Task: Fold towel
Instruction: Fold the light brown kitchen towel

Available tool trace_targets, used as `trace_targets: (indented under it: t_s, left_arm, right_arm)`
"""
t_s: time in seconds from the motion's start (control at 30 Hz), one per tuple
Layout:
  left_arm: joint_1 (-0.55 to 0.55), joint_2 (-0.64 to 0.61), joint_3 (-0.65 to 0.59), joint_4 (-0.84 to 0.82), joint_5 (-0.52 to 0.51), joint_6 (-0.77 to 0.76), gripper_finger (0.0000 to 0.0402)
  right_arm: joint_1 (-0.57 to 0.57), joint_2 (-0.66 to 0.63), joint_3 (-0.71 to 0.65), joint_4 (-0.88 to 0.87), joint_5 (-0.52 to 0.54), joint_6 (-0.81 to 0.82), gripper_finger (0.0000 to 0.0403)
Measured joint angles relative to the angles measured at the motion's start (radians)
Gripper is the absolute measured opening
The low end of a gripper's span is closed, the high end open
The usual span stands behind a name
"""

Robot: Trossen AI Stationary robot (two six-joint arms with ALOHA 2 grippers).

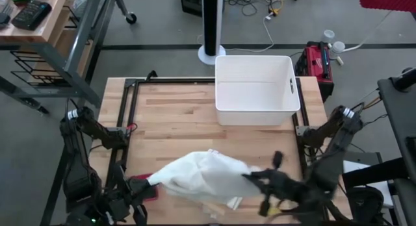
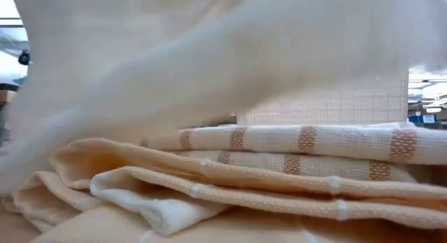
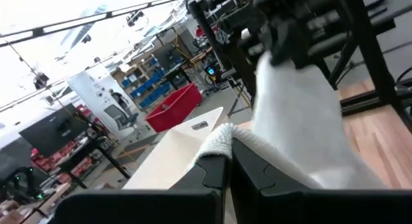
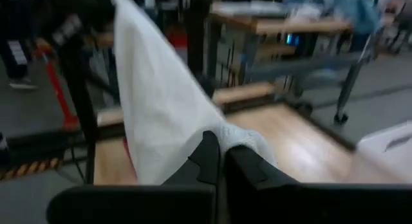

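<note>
While both grippers (image 1: 151, 184) (image 1: 250, 178) pinch it, towel (image 1: 201, 177) hangs stretched.

In the low view the towel (image 2: 230, 68) fills the frame, hiding both arms and most of the room.

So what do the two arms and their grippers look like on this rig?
Both arms are dark, jointed, with thin cables at the bases. The left gripper and right gripper each have two black, angular, wedge-shaped fingers. No markings are readable.
</note>
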Motion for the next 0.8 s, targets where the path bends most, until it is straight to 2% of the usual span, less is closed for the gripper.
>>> trace_targets:
  t_s: [0.23,0.33,0.47,0.63,0.8]
  left_arm:
    - [-0.033,-0.037,0.070,0.000,-0.003,0.075,0.0000]
    - [-0.042,-0.063,0.069,-0.009,-0.003,0.101,0.0000]
    - [-0.042,-0.120,0.058,-0.032,-0.003,0.104,0.0000]
    - [0.035,-0.231,0.059,-0.034,0.000,0.228,0.0001]
    - [0.096,-0.361,0.066,-0.032,-0.004,0.246,0.0001]
  right_arm:
    - [0.149,-0.068,0.077,0.002,0.233,-0.170,0.0000]
    - [0.214,-0.077,0.080,0.002,0.308,-0.183,0.0000]
    - [0.273,-0.070,0.066,-0.002,0.356,-0.166,0.0000]
    - [0.247,-0.080,0.058,-0.009,0.376,-0.184,0.0000]
    - [0.163,-0.106,0.044,-0.031,0.382,-0.220,0.0000]
